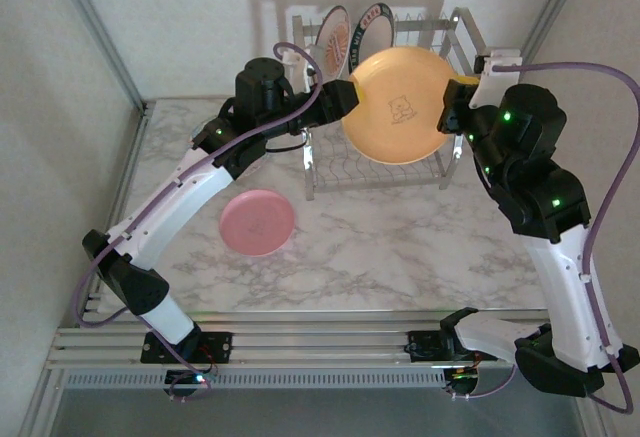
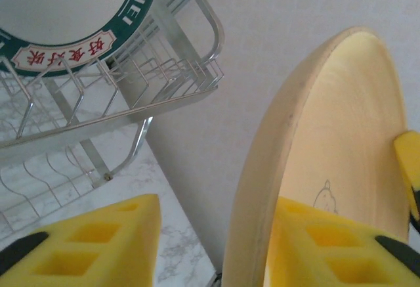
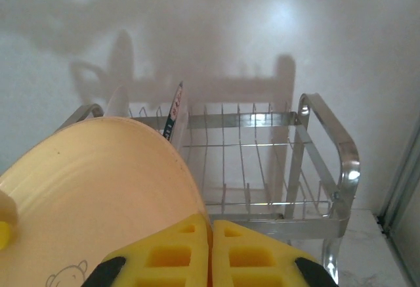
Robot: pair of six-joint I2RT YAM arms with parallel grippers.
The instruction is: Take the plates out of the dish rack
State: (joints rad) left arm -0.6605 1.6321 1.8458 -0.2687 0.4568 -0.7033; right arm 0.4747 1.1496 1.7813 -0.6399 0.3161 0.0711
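A yellow plate (image 1: 400, 107) with a small bear drawing hangs in the air in front of the dish rack (image 1: 425, 27). My right gripper (image 1: 452, 107) is shut on its right rim (image 3: 98, 195), the fingers (image 3: 177, 254) pinching the edge. My left gripper (image 1: 347, 97) is open and straddles the left rim (image 2: 262, 169). One of its pads lies against the plate's face and the other stands apart. A pink plate (image 1: 257, 222) lies flat on the table. On the rack's upper tier stand a green-rimmed white plate (image 2: 79, 44) and an orange sunburst plate (image 1: 335, 42).
The chrome rack (image 3: 315, 162) stands against the back wall, its right slots bare. The marble table (image 1: 400, 247) has room in front of the rack and to the right of the pink plate. Metal frame posts run up both sides.
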